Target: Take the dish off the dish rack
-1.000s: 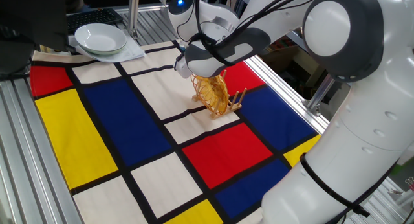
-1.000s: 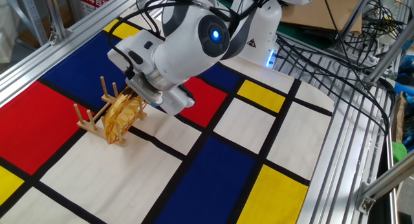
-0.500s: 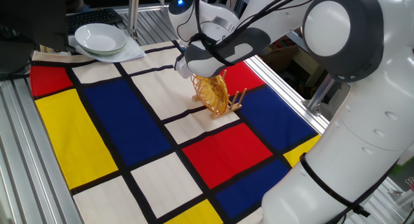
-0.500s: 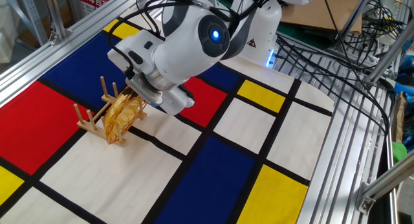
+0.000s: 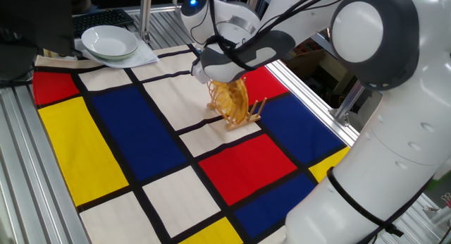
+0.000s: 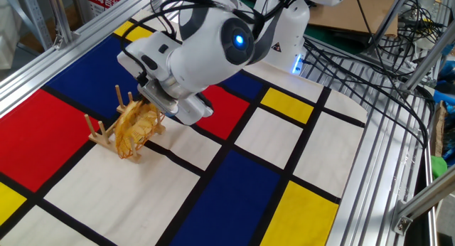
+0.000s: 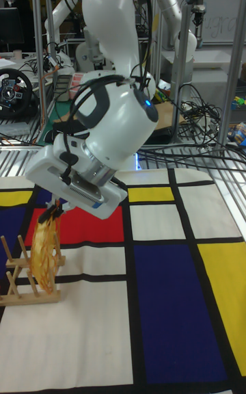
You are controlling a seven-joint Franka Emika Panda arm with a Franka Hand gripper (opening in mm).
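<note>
On the tablecloth [image 6: 213,196], which is patterned in red, blue, yellow and white panels, the dish rack [image 7: 20,278] stands at the left in the tall fixed view, its upright pegs rising from a low wooden base. The dish [image 7: 44,254] stands on edge in the rack, its flat faces turned toward the rack's ends and its long axis running up and down, tilted slightly. The gripper [image 7: 55,211] is at the dish's upper rim; the fingers pinch the rim, though the wrist housing hides most of the contact in both fixed views. The dish's lower edge is down between the pegs, close to the base.

There is open cloth on every side of the rack, with the widest stretch toward the near edge of the table. Two white bowls [image 5: 109,41] sit stacked at the far corner, well apart from the rack. The robot arm [image 5: 380,96] fills the right side of one fixed view.
</note>
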